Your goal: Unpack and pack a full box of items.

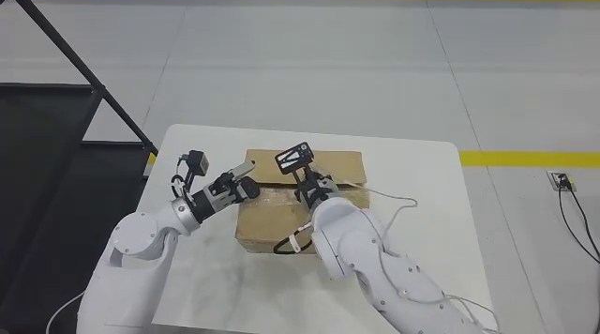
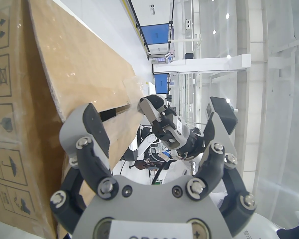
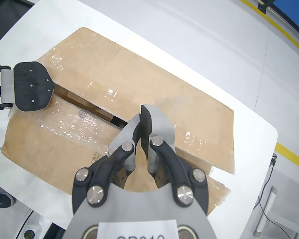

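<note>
Box (image 3: 129, 75): sitting in the middle of the white table (image 1: 412, 174), flaps folded down under shiny tape (image 3: 64, 123), the centre seam (image 3: 114, 120) gaping a little.
Left gripper (image 2: 157, 111): hanging at the box's left end, fingers spreading wide, one pad (image 3: 32, 89) lying right by the end of the seam.
Right gripper (image 3: 145, 118): hovering over the middle of the box, fingers pinching together just above the seam; no telling whether they are catching any tape.
</note>
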Robot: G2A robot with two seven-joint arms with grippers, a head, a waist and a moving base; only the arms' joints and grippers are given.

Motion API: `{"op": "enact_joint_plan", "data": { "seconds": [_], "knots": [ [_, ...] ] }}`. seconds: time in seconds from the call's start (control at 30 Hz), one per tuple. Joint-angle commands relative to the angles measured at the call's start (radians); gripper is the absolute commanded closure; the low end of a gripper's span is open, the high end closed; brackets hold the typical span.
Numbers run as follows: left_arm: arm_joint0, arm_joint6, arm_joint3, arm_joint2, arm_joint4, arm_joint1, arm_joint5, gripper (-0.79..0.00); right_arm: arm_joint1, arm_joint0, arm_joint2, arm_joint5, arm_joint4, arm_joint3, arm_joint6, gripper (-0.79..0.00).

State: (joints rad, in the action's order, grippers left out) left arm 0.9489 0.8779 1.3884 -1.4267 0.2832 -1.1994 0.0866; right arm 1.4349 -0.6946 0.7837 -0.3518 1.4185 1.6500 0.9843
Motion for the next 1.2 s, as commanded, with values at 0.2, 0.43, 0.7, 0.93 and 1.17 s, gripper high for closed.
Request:
{"op": "enact_joint_plan", "data": {
  "seconds": [0.2, 0.43, 0.7, 0.93, 1.17],
  "knots": [
    [0.005, -0.011, 0.009, 0.006, 0.001, 0.005, -0.001, -0.785, 0.002, -0.097, 0.048, -0.042, 0.043, 0.058, -0.107, 0.0],
    [0.006, -0.017, 0.014, 0.012, 0.003, 0.009, -0.003, -0.785, 0.007, -0.16, 0.074, -0.056, 0.063, 0.09, -0.131, -0.225],
    [0.001, -0.023, 0.011, 0.022, 0.004, 0.012, -0.005, -0.785, 0.01, -0.225, 0.113, -0.052, 0.089, 0.141, -0.145, -0.637],
    [-0.001, -0.027, 0.01, 0.028, 0.007, 0.015, -0.004, -0.785, 0.013, -0.273, 0.17, -0.079, 0.105, 0.204, -0.155, -0.785],
    [-0.001, -0.029, 0.011, 0.03, 0.015, 0.019, -0.004, -0.785, 0.016, -0.291, 0.21, -0.077, 0.152, 0.243, -0.104, -0.785]
  ]
}}
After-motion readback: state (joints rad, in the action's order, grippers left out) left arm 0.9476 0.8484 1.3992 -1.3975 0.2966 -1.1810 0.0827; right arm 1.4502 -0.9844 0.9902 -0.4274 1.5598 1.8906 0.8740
